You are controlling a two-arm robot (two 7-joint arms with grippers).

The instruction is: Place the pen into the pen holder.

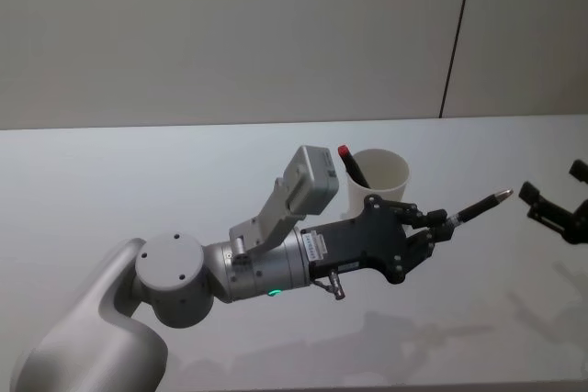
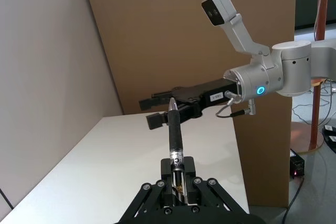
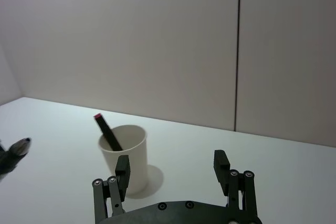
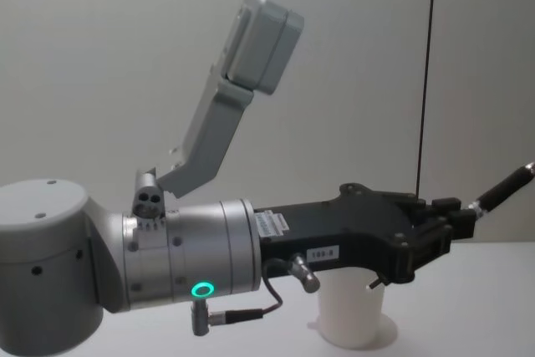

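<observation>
My left gripper point(image 1: 443, 221) is shut on the back end of a black pen point(image 1: 478, 206), held in the air just right of the pen holder. The pen's silver tip points toward my right gripper point(image 1: 553, 188), which hangs open and empty at the right edge. The pen holder point(image 1: 381, 177) is a white paper cup standing on the table, and a black red-capped pen point(image 1: 351, 164) leans inside it. In the left wrist view the held pen point(image 2: 174, 129) rises from my left gripper point(image 2: 178, 176) toward the open right gripper point(image 2: 155, 108). The right wrist view looks over the right gripper point(image 3: 172, 163) at the pen holder point(image 3: 126, 156).
The white table point(image 1: 138, 181) runs wide to the left and in front, with a pale wall behind it. A brown cardboard panel point(image 2: 199, 35) stands past the table's right end. My left arm's wrist camera housing point(image 1: 308, 176) sits close to the cup's left side.
</observation>
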